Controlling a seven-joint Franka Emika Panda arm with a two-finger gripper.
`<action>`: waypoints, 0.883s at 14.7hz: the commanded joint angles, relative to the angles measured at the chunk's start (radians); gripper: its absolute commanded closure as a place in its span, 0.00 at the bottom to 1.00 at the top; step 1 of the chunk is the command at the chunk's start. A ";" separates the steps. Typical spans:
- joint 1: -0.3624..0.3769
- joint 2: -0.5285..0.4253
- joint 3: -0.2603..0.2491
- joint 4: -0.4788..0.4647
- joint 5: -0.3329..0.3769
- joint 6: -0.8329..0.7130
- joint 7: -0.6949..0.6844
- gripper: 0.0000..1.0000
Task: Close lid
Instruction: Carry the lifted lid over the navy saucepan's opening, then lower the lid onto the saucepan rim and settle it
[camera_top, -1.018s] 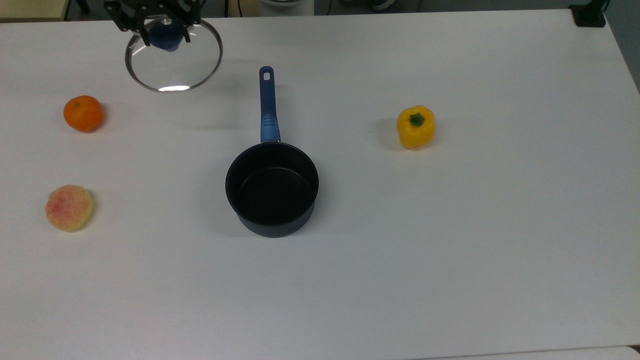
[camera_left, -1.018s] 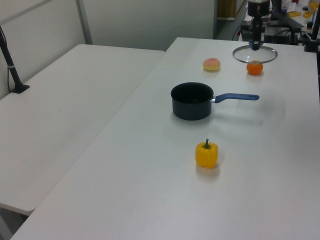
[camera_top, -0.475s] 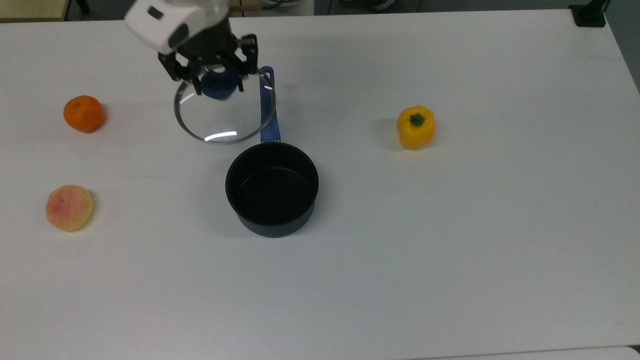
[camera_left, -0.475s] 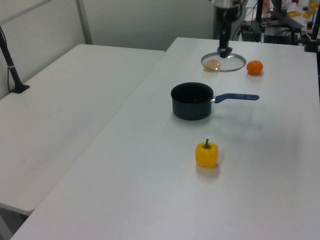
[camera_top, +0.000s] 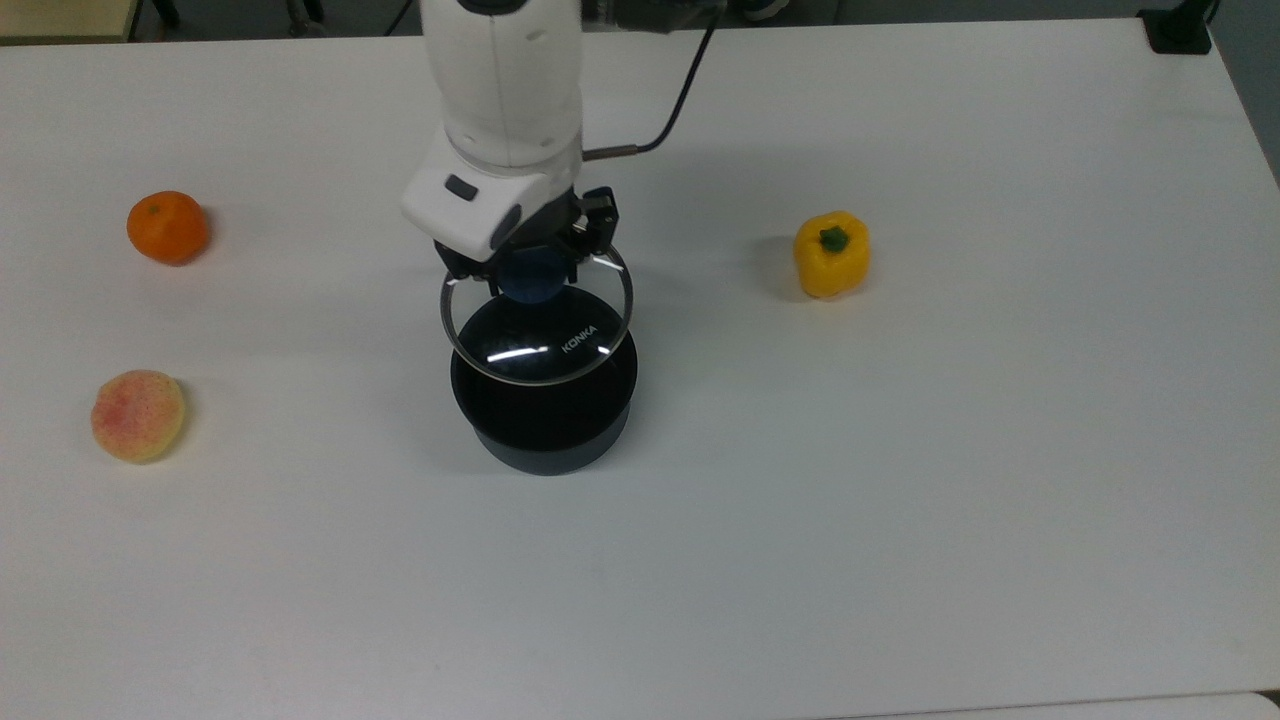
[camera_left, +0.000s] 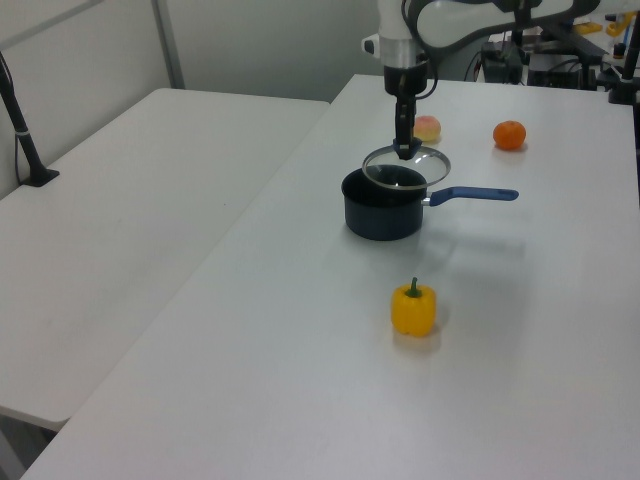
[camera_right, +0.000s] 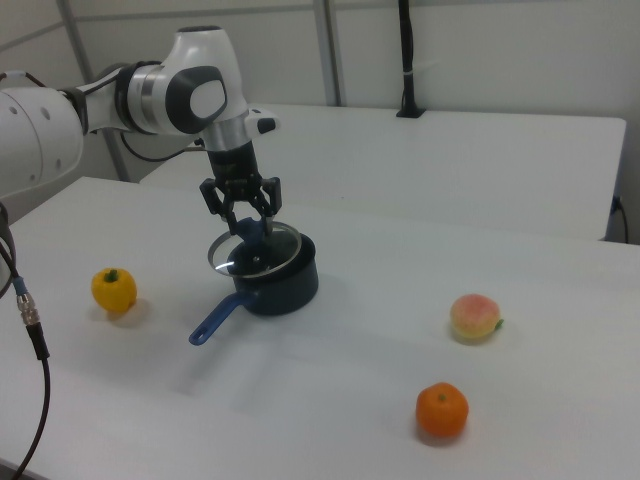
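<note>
The round glass lid (camera_top: 540, 335) (camera_left: 406, 166) (camera_right: 255, 250), with a metal rim, a blue knob and white "KONKA" print, hangs level in the air. My gripper (camera_top: 532, 270) (camera_left: 403, 150) (camera_right: 246, 226) is shut on its knob. The dark saucepan (camera_top: 545, 420) (camera_left: 381, 212) (camera_right: 285, 285) stands upright just under the lid. In the top view the lid overlaps the pan's far rim. In the left view it hovers slightly above the rim, shifted toward the blue handle (camera_left: 475, 194) (camera_right: 212, 322).
On the white table (camera_top: 900, 480) lie a yellow bell pepper (camera_top: 832, 254) (camera_left: 413, 308) (camera_right: 113, 289), an orange (camera_top: 167, 228) (camera_left: 509, 135) (camera_right: 442, 411) and a peach (camera_top: 138, 415) (camera_left: 427, 128) (camera_right: 475, 317). My white arm (camera_top: 505, 90) reaches in from the top view's far edge.
My gripper has carried the lid from the top view's far left corner, across the table, to above the saucepan. The pan and the fruit have stayed put.
</note>
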 joint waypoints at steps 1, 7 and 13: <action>0.026 0.043 -0.003 0.035 0.007 0.054 0.022 0.75; 0.026 0.071 0.002 0.034 0.002 0.138 0.031 0.75; 0.031 0.087 0.002 0.029 0.001 0.155 0.032 0.74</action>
